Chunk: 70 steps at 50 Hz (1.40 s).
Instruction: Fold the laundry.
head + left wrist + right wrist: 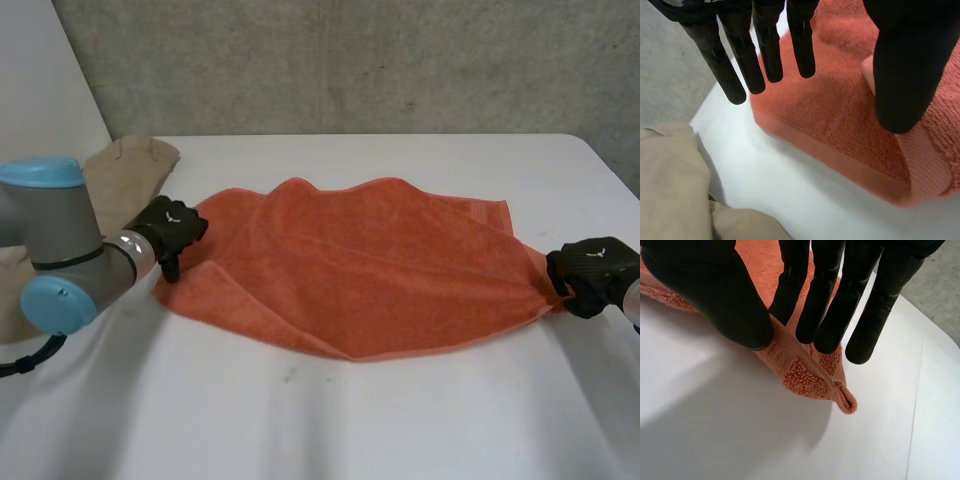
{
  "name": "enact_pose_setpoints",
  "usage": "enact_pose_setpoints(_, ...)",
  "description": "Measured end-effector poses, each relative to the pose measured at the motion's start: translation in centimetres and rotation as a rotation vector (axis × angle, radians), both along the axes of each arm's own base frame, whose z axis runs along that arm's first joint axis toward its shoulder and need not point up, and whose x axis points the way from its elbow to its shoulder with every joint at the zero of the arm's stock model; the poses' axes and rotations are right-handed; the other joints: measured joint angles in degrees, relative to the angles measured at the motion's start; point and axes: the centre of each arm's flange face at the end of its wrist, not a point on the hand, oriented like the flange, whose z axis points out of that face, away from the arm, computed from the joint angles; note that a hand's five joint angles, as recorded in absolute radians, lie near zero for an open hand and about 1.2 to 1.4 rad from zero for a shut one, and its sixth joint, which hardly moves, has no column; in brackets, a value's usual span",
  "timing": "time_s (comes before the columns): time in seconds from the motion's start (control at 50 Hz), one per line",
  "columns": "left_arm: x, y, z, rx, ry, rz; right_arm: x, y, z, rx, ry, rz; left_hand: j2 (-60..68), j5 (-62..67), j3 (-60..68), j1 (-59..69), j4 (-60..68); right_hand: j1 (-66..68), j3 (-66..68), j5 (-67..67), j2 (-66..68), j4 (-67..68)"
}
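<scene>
Right wrist view is revealing my right hand pinching the rumpled towel's corner; my left hand is moving, fingers spread.

One orange terry-cloth towel and one crumpled beige fabric piece, at the left edge, lay on one white table. Two black hands were counted: left hand, right hand.
</scene>
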Motion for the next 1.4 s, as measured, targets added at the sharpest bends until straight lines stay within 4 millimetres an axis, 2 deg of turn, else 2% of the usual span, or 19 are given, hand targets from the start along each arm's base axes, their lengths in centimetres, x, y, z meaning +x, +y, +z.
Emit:
enact_pose_setpoints(0.24, -0.5, 0.3, -0.8, 0.080, 0.005, -0.026, -0.1, 0.1, -0.2, 0.003, 0.001, -0.001, 2.6, 2.1, 2.7, 2.9, 2.5, 0.0, 0.0, 0.0, 0.0, 0.0)
enact_pose_setpoints(0.7, -2.4, 3.0, -0.4, 0.158, 0.036, -0.085, -0.1, 0.1, -0.5, 0.002, 0.020, 0.008, 3.0, 2.4, 3.0, 3.3, 2.9, 0.0, 0.0, 0.0, 0.0, 0.0)
enact_pose_setpoints(0.76, -2.4, 3.0, -0.4, 0.158, 0.034, -0.086, -0.1, 0.1, -0.5, 0.004, 0.019, 0.008, 12.5, 11.8, 12.5, 13.8, 12.3, 0.0, 0.0, 0.0, 0.0, 0.0)
enact_pose_setpoints(0.78, -2.4, 3.0, -0.4, 0.158, 0.033, -0.085, -0.1, 0.1, -0.5, 0.004, 0.019, 0.009, 12.5, 11.8, 12.5, 13.8, 12.3, 0.0, 0.0, 0.0, 0.0, 0.0)
enact_pose_setpoints(0.8, -2.4, 3.0, -0.4, 0.156, 0.032, -0.085, -0.1, 0.1, -0.5, 0.004, 0.019, 0.009, 22.2, 21.4, 22.1, 23.9, 22.0, 0.0, 0.0, 0.0, 0.0, 0.0)
enact_pose_setpoints(0.84, -2.4, 3.0, -0.4, 0.153, 0.030, -0.083, -0.1, 0.1, -0.5, 0.004, 0.019, 0.009, 35.5, 33.7, 35.2, 35.0, 35.0, 0.0, 0.0, 0.0, 0.0, 0.0)
enact_pose_setpoints(0.96, -2.4, 2.8, 0.3, 0.122, 0.034, -0.066, -0.2, 0.0, -0.3, 0.000, 0.019, 0.007, 39.0, 35.1, 38.1, 35.0, 39.0, 0.0, 0.0, 0.0, 0.0, 0.0)
enact_pose_setpoints(1.06, -2.3, 2.9, 2.8, 0.063, 0.058, -0.039, -0.2, -0.1, 0.3, -0.003, 0.023, 0.002, 39.1, 35.1, 38.4, 35.0, 39.0, 0.0, 0.0, 0.0, 0.0, 0.0)
enact_pose_setpoints(1.12, -2.0, 3.5, 5.1, 0.021, 0.085, -0.023, -0.2, 0.2, 1.8, -0.005, 0.032, 0.005, 39.1, 35.1, 38.6, 35.0, 39.0, 0.0, 0.0, 0.0, 0.0, 0.0)
enact_pose_setpoints(1.2, -1.4, 5.0, 9.0, -0.048, 0.128, -0.004, -0.1, 1.1, 5.3, -0.010, 0.057, 0.025, 39.1, 35.1, 38.9, 35.0, 39.1, 1.5, 0.0, 0.0, 0.0, 0.0)
enact_pose_setpoints(1.3, -0.1, 8.0, 14.1, -0.142, 0.196, 0.020, 0.2, 2.4, 10.1, -0.043, 0.097, 0.060, 39.2, 35.1, 38.9, 35.0, 39.3, 2.2, 0.0, 0.4, 0.5, 0.0)
enact_pose_setpoints(1.36, 0.8, 9.6, 16.0, -0.176, 0.241, 0.040, 0.3, 3.0, 12.4, -0.075, 0.117, 0.072, 39.3, 35.1, 38.9, 35.0, 39.3, 2.2, 0.0, 0.5, 0.5, 0.0)
enact_pose_setpoints(1.4, 1.3, 10.2, 16.6, -0.184, 0.259, 0.051, 0.3, 3.2, 13.5, -0.096, 0.126, 0.076, 39.3, 35.1, 38.9, 35.0, 39.3, 2.2, 0.0, 0.5, 0.5, 0.0)
